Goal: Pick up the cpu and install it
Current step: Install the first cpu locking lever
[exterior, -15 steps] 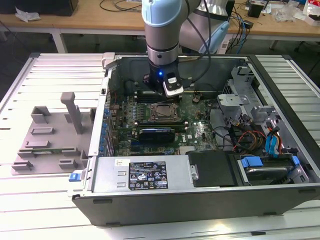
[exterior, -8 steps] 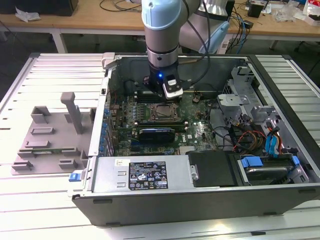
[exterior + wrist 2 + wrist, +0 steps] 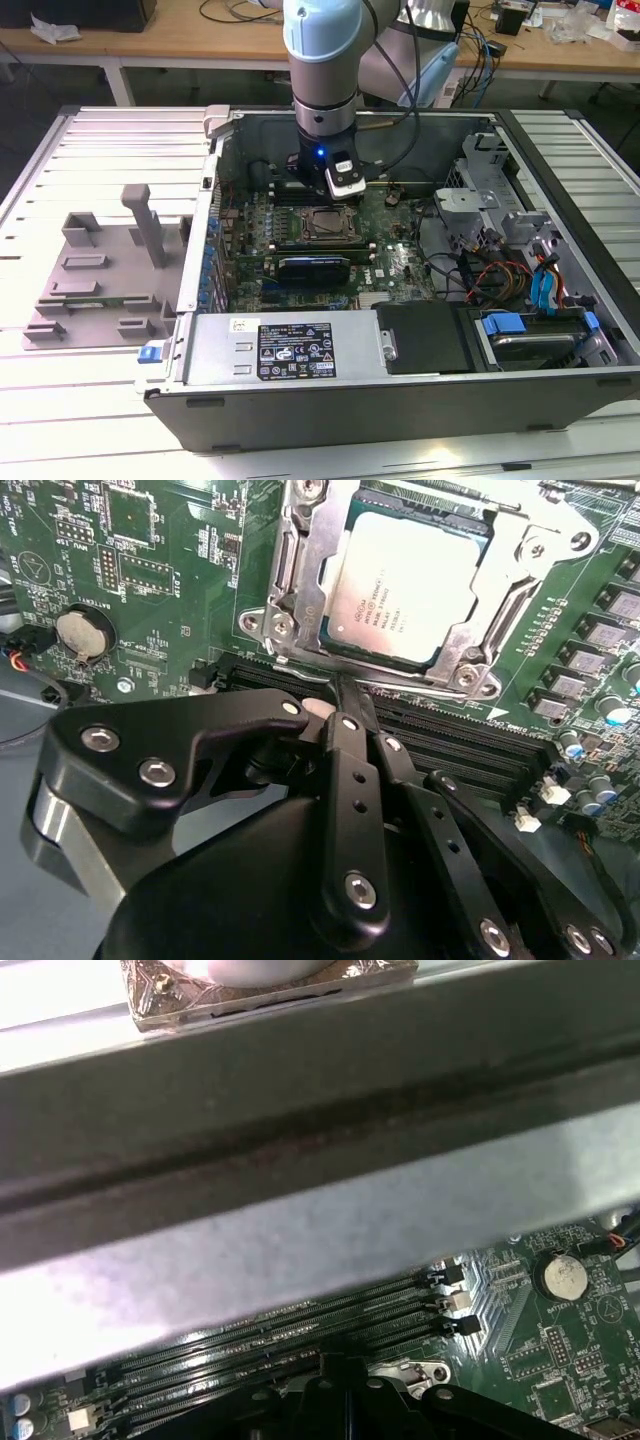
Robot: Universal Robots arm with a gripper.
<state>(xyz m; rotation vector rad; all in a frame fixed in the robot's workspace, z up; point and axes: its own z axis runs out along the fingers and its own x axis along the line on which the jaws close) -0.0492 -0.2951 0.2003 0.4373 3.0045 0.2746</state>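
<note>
1. the cpu (image 3: 412, 588) lay flat in its socket frame (image 3: 292, 590) on the motherboard (image 3: 130, 560) inside the open computer case (image 3: 400, 385); silvery top up, square, so no long axis to speak of; in the exterior view it showed at the board's middle (image 3: 324, 226)
2. the gripper (image 3: 335, 695) hung inside the case, just beside the socket, over the black memory slots (image 3: 470, 745) that run along the frame's edge; in the second wrist view the cpu lay straight ahead of the tips, beyond them, apart from them
3. jaws were drawn together at the tips with nothing between them; nothing was held
4. judged: the chip already seated in the socket; the metal frame looked unclamped around it, though whether it was latched could not be told
5. in the exterior view the arm (image 3: 322, 60) came down from above onto the far side of the socket; the grey plastic tray (image 3: 100, 275) sat on the desk (image 3: 60, 420) well apart, at the exterior view's left
</note>
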